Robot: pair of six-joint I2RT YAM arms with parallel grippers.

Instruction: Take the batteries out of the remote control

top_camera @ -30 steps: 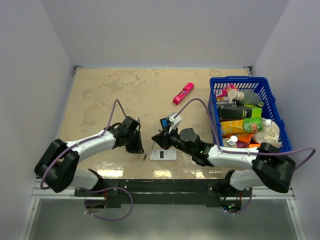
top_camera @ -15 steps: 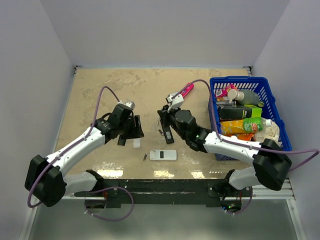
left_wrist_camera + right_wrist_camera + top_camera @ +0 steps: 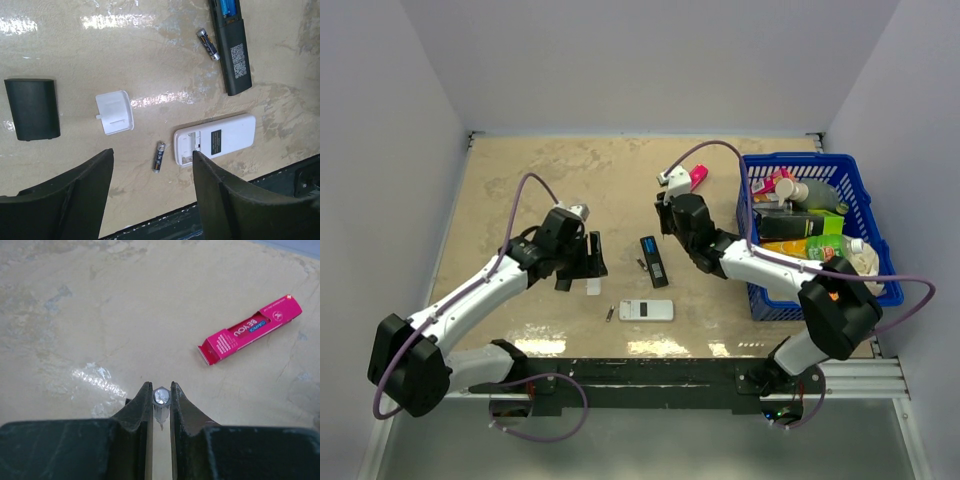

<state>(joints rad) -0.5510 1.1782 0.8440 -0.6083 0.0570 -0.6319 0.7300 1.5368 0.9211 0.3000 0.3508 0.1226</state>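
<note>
Right jaws: pinching narrow on a thin, pointed prying tool, seen end-on between the fingers and hanging clear above the tabletop (image 3: 540,180), near the pink box (image 3: 250,330).

Left jaws: standing wide and gripping nothing, hanging over the loose parts.

Black remote (image 3: 233,55): lying back-up with its compartment open, the blue batteries (image 3: 227,6) sitting inside. One loose battery (image 3: 208,44) is lying just beside it.

White remote (image 3: 220,139): lying back-up, its open compartment looking empty. A second loose battery (image 3: 159,156) is lying just beside its open end.

Covers: the white cover (image 3: 115,112) and black cover (image 3: 32,109) are lying apart from both remotes.

Blue basket (image 3: 800,158): standing at the right with assorted goods, taking no part.

Step in hand, as judged: the prying tool is being held clear of the remotes, and unloading is looking well along, with the blue pair remaining.

Next move, as judged: it is calling for bringing the tool back to the black remote. After that, the blue pair is needing prying out while the black remote is being kept from sliding.
</note>
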